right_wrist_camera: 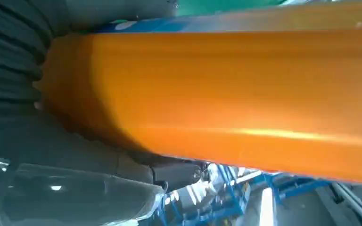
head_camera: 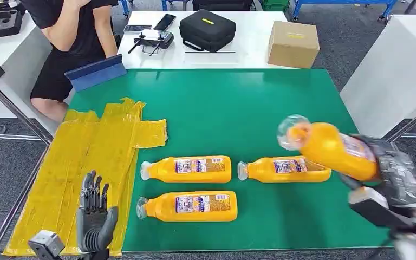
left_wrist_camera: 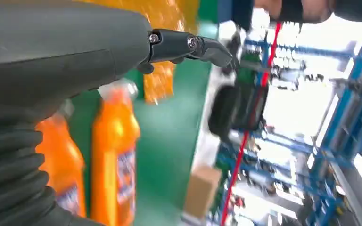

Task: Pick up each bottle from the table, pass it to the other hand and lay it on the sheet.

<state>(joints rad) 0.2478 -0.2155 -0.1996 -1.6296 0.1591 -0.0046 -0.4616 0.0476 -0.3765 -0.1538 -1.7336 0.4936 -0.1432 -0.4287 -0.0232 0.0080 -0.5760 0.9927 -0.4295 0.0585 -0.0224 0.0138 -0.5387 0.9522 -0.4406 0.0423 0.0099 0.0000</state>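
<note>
My right hand (head_camera: 392, 173) grips an orange bottle (head_camera: 330, 147) and holds it raised above the right side of the green mat (head_camera: 222, 108), clear cap pointing left. The right wrist view has this same bottle (right_wrist_camera: 235, 94) close up against the hand. Three more orange bottles lie on the mat: one (head_camera: 187, 169) in the middle, one (head_camera: 188, 206) nearer the front edge, one (head_camera: 284, 169) under the raised bottle. My left hand (head_camera: 93, 214) stands open, fingers up, over the yellow sheet (head_camera: 86, 157) at the front left. Two bottles (left_wrist_camera: 115, 155) appear past the left hand's thumb (left_wrist_camera: 188, 47).
A person sits at the back left behind a blue tablet (head_camera: 96, 72). On the white table (head_camera: 249, 43) beyond the mat are a black case (head_camera: 207, 30), a cardboard box (head_camera: 293, 43), a controller (head_camera: 153, 40) and a phone (head_camera: 164, 21). A white cabinet (head_camera: 395, 70) stands at the right.
</note>
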